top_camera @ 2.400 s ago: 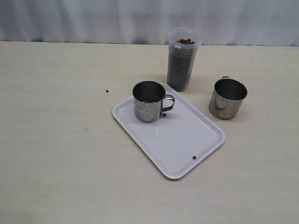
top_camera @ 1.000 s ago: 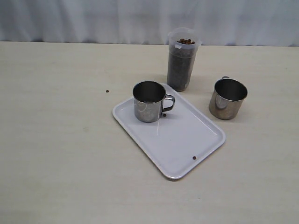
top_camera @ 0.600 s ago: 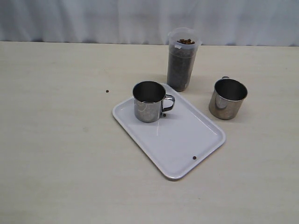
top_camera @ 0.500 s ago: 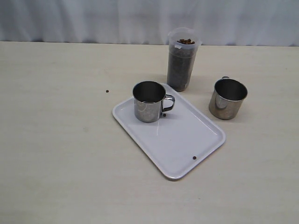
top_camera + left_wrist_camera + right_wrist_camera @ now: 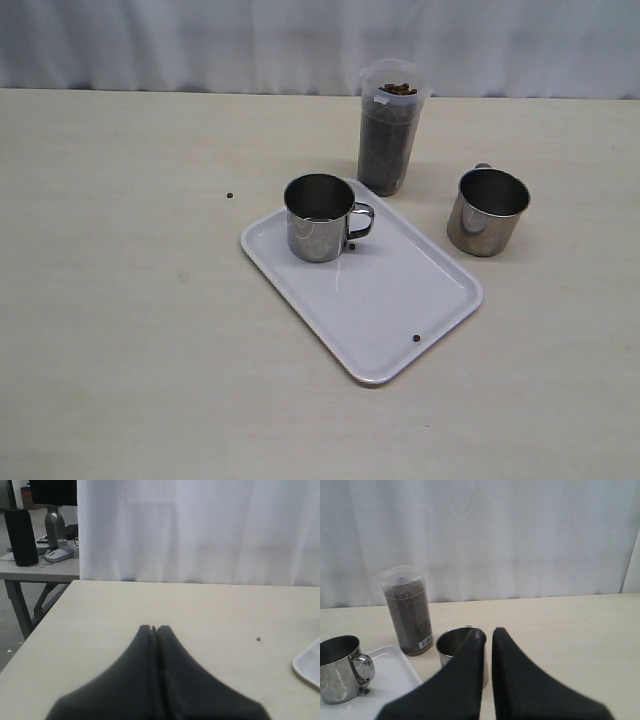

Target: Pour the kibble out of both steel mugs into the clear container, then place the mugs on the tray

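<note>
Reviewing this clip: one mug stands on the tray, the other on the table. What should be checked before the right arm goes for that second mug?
1. Second mug emptied: ok, nothing shows inside; it stands upright on the table, right of the tray.
2. Room on the tray: ok, bare floor beside the first mug.
3. Right gripper open for a grasp: not ok, fingers nearly together, holding nothing.
4. Clear container safe: ok, upright behind the tray, full of kibble.
5. Spills: not ok, two pellets on the tray, another pellet on the table.
6. Left gripper clear: ok, shut, above the table.
</note>
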Action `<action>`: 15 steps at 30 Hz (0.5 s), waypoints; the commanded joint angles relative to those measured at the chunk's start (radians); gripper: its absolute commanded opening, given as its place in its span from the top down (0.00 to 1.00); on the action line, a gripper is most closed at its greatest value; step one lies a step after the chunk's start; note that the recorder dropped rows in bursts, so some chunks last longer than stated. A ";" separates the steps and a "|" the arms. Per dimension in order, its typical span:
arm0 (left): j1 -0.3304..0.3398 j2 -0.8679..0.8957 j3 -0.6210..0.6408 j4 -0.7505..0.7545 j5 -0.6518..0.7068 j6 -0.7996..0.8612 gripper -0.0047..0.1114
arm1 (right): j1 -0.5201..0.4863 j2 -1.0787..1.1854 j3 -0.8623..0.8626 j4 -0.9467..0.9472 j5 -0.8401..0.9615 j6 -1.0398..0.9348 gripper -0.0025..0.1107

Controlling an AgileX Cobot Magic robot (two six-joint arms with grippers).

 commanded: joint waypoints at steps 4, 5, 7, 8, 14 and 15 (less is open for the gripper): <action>0.003 -0.003 0.003 0.000 -0.004 -0.008 0.96 | 0.002 -0.003 0.002 0.002 -0.001 -0.010 0.94; 0.003 -0.003 0.003 0.000 -0.004 -0.008 0.96 | 0.002 -0.003 0.002 0.002 -0.001 -0.010 0.94; 0.003 -0.003 0.003 0.000 -0.004 -0.008 0.96 | 0.002 -0.003 0.002 0.002 -0.001 -0.010 0.94; 0.003 -0.003 0.003 0.000 -0.004 -0.008 0.96 | 0.002 -0.003 0.002 0.002 -0.001 -0.010 0.94; 0.003 -0.003 0.003 0.000 -0.004 -0.008 0.96 | 0.002 -0.003 0.002 -0.006 -0.043 -0.039 0.94; 0.003 -0.003 0.003 0.000 -0.004 -0.008 0.96 | 0.002 -0.003 0.002 -0.006 -0.062 -0.039 0.94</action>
